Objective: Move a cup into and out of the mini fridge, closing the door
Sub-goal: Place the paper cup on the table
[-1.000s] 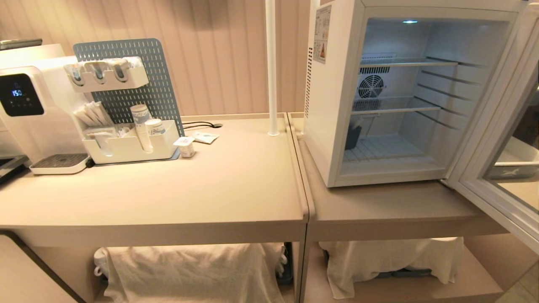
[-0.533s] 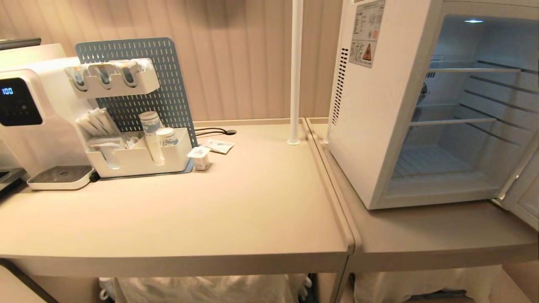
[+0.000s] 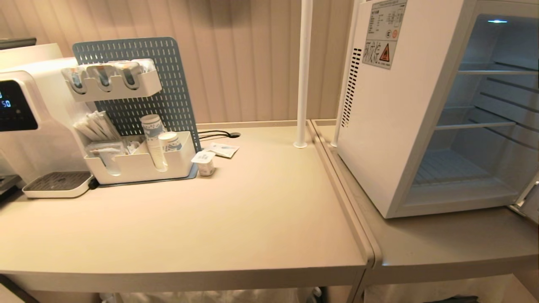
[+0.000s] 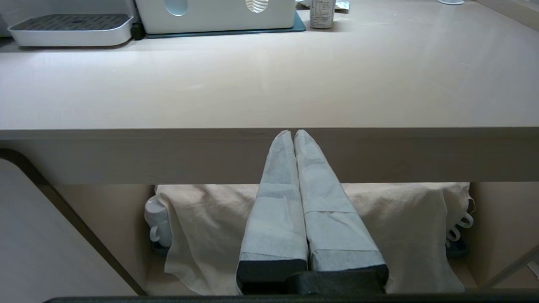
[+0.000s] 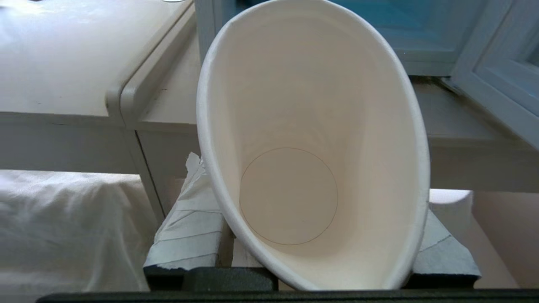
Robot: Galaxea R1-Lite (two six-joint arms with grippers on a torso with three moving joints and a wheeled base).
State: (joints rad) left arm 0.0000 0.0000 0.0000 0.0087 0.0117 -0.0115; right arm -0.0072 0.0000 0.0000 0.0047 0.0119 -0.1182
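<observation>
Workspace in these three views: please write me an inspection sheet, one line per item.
Surface: two beige tables side by side, bare in front.
Job's things: cup empty, held by right gripper; mini fridge open, shelves empty; door swung open.
Clutter: pegboard organiser with stacked cups, small tub, sachet, water dispenser.
Grippers: left gripper shut, empty, below table edge; right shut on cup.
Cables: black cable at the wall.
Surroundings: white pole, cloth under table.
</observation>
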